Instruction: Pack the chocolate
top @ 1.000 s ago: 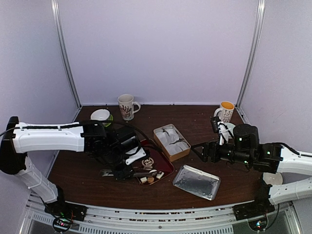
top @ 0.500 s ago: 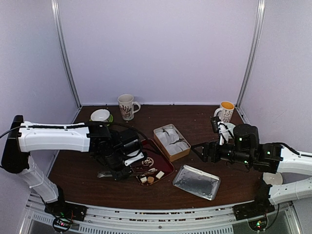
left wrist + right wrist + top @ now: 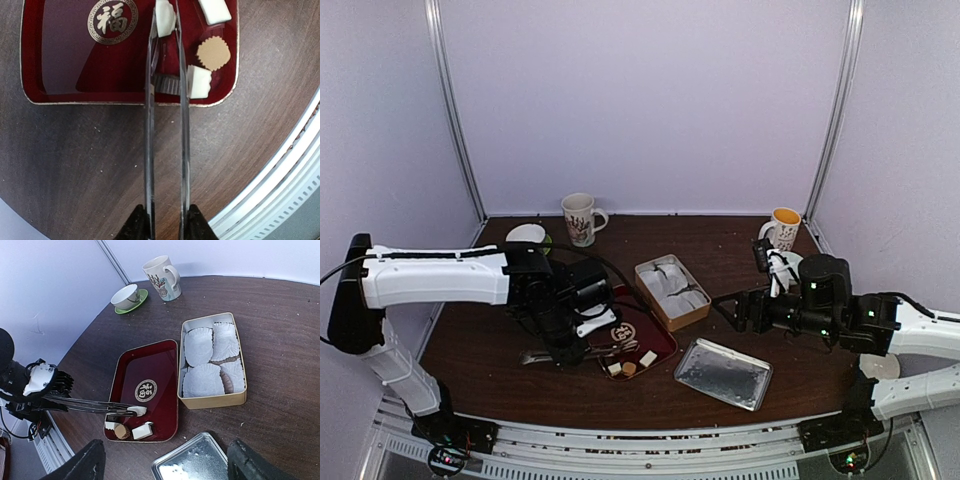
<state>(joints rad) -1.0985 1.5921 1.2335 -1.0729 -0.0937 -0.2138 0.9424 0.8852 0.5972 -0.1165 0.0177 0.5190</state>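
Observation:
My left gripper (image 3: 563,345) (image 3: 166,220) is shut on metal tongs (image 3: 148,150). The tong tips reach over the red tray (image 3: 60,70) and pinch a white chocolate piece (image 3: 165,20), also seen in the right wrist view (image 3: 137,411). Two more white pieces (image 3: 199,82) (image 3: 215,10) and a light brown round one (image 3: 213,52) lie at the tray's near end (image 3: 629,367). The tan tin (image 3: 692,313) holds crumpled white liners (image 3: 200,346). My right gripper (image 3: 167,465) (image 3: 725,310) is open and empty, above the table right of the tin.
A silver tin lid (image 3: 723,373) lies inside-up on the table near the front. A patterned mug (image 3: 579,218) and a cup on a green saucer (image 3: 526,238) stand at the back left. An orange-lined mug (image 3: 783,228) stands at the back right.
My left arm has shifted slightly left and back, with the tongs staying low over the tray's near end. The right arm has not moved.

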